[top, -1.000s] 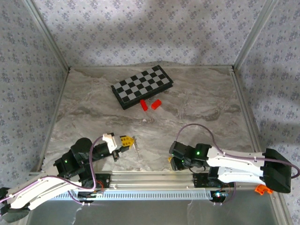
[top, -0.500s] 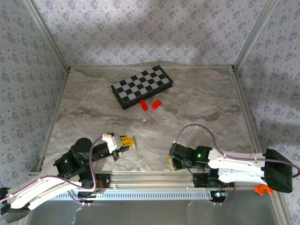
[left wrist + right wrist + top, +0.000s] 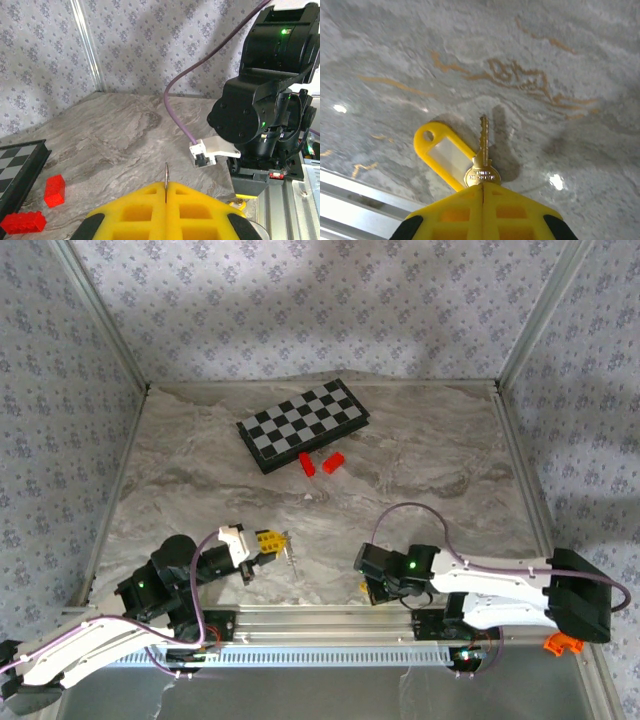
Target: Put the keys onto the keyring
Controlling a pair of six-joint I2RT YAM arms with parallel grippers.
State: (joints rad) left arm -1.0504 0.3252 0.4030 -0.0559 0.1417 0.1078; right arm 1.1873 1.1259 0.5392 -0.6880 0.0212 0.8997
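Lower left, the left gripper is clamped on the keyring, a thin loop that likely flexes. Lower right of centre, the right gripper pinches the key by its head: light, stiff, probably slick, with its yellow tag alongside. The rail sits close below, and there's open table above.

stamped lettering on key head, too small to read

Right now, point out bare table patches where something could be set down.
Bare marble lies right of the chessboard to the right rail, left of it toward the left wall, and mid-table, this side of the red blocks. Crowded: the near edge, where the left gripper pinches the keyring and the right gripper the key.
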